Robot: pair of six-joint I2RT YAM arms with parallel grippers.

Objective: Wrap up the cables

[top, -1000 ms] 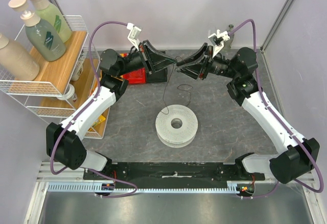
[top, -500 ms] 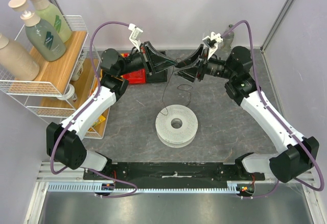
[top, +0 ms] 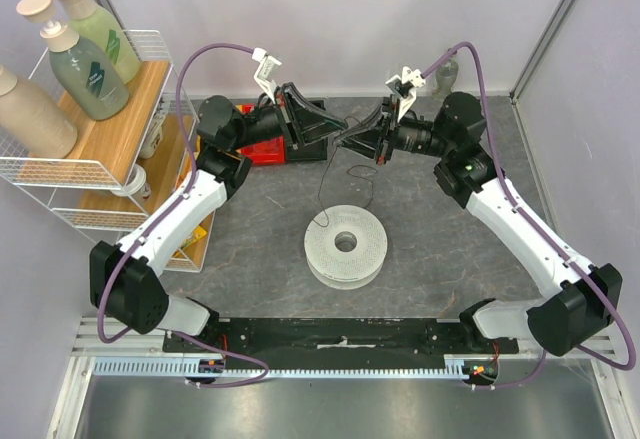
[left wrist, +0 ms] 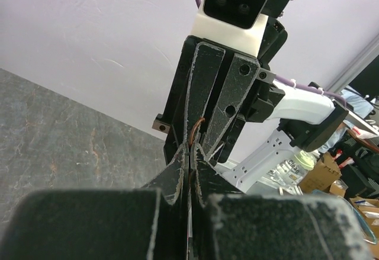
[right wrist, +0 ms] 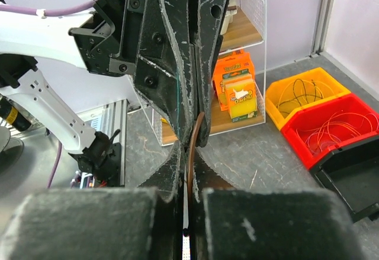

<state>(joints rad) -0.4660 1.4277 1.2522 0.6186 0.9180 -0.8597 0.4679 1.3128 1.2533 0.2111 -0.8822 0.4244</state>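
Change since earlier frames: the right arm has moved only slightly, and the right gripper (top: 352,143), already near the left gripper's tip, has closed. The left arm is nearly unmoved.

1. Tabletop (top: 450,259): grey, stone-patterned, filling the middle of the overhead view.
2. Wire rack (top: 60,174): upper left of the frame, with a wooden shelf carrying pump bottles (top: 85,69).
3. Spool (top: 325,249): white, round, lying flat at the centre, below the two grippers.
4. Red bin (top: 262,149): upper centre-left, partly behind the left arm. The right wrist view shows a yellow bin (right wrist: 302,94) beside it, both holding coiled wire.
5. Left gripper: closed, pinching the cable, tip to tip with the right gripper above the tabletop.
6. Right gripper: closed on the same short brownish stretch of cable.
7. Cable (top: 323,184): thin and brown, hanging from the meeting point of the grippers down to the spool's upper left edge, with a small loop beside it to the right.
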